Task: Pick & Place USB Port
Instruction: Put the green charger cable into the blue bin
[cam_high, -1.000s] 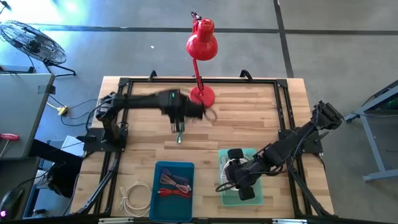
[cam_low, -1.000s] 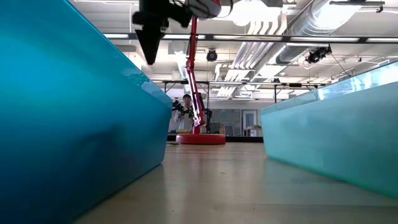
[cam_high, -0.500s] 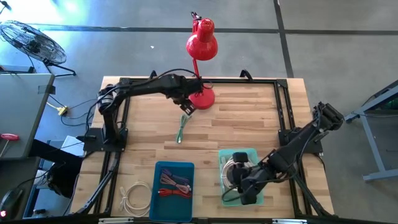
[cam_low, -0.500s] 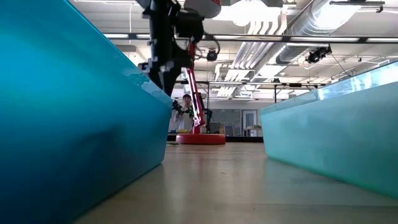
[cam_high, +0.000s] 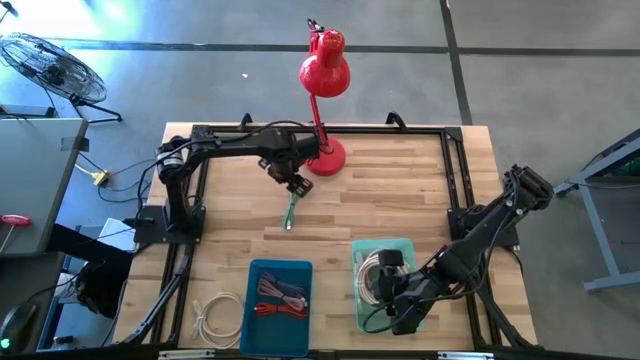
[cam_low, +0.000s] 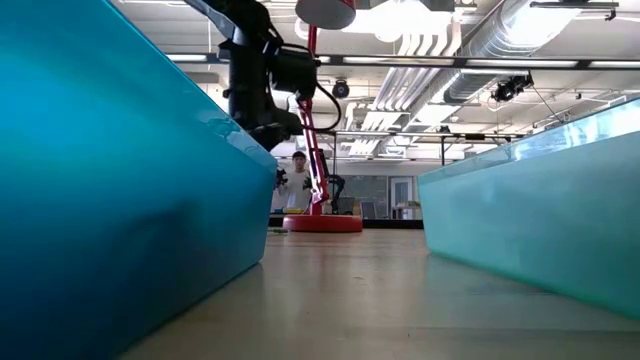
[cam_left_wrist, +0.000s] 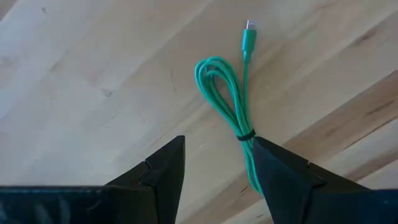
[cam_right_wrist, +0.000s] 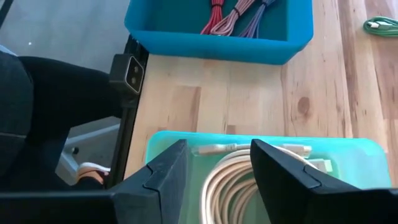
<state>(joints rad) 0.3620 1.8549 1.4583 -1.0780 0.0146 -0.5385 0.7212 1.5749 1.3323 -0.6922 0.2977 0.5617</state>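
Since a second ago the left gripper (cam_high: 296, 187) has come down near the red lamp (cam_high: 324, 72), fingers parted and empty above the green USB cable (cam_left_wrist: 231, 93) lying mid-table. The right wrist view shows the right gripper (cam_right_wrist: 219, 163) parted, empty, over white cables (cam_right_wrist: 231, 180) in the teal bin (cam_right_wrist: 261, 140).

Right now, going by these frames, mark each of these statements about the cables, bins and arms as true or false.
1. The green cable lies on the bare table. True.
2. The left gripper has its fingers closed on the green cable. False: the fingers stand open above it, nothing held.
3. The dark blue bin holds red and purple cables. True.
4. The teal bin is empty. False: a coiled white cable lies in it.
5. The right gripper is over the teal bin. True.
6. The red lamp has toppled over. False: it stands upright.
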